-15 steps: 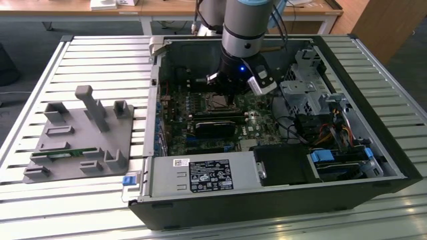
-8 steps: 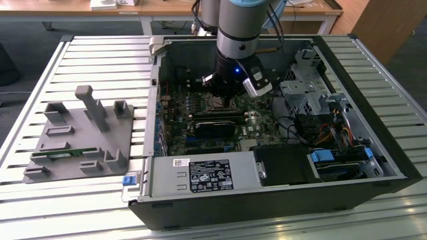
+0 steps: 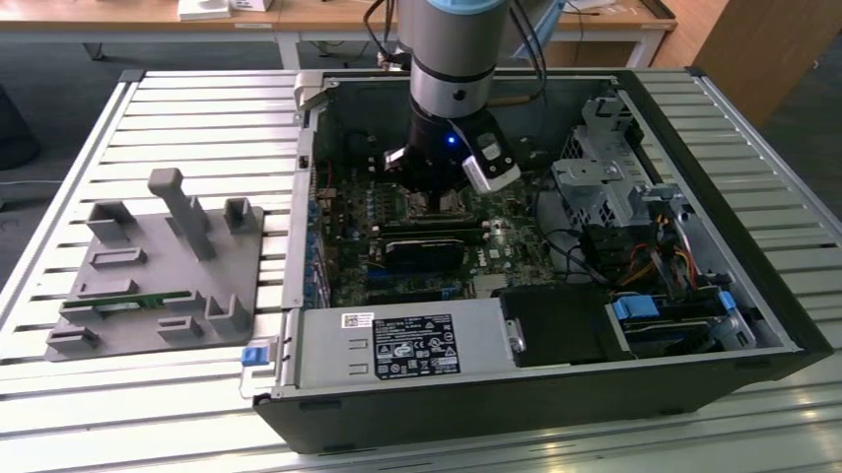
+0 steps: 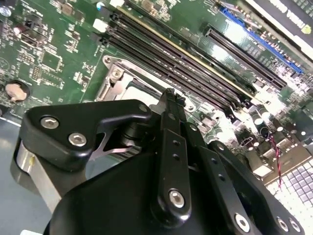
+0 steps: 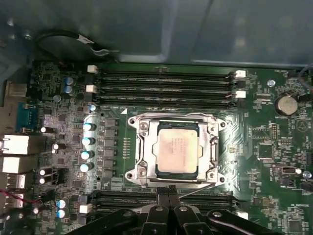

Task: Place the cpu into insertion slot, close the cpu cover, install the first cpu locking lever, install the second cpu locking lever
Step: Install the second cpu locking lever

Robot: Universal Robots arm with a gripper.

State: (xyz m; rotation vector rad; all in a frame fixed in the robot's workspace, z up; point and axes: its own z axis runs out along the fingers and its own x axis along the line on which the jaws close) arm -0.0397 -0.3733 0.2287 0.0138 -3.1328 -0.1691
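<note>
In the first wrist view we see the cpu (image 5: 177, 148) lying flat in the insertion slot (image 5: 172, 181), its pale metal top showing through the square window of the cpu cover (image 5: 211, 147), which lies down around it. The socket is our landmark: rows of long black memory slots (image 5: 166, 85) run along its far side and another set (image 5: 122, 199) along its near side, with a column of small blue-topped capacitors (image 5: 87, 147) beside it on the green motherboard (image 5: 259, 147). The gripper (image 5: 171, 192) sits at the near edge of the socket with its fingertips pressed together and nothing between them; in the second wrist view the gripper (image 4: 171, 95) tips stand just over the silver socket frame (image 4: 115, 81). In the exterior view the arm (image 3: 448, 89) reaches down into the open computer case (image 3: 736, 246), the gripper (image 3: 441, 202) low over the board, and a grey fixture plate (image 3: 158, 276) lies on the slatted table (image 3: 79, 394), well apart from the socket, to the exterior view's left.
</note>
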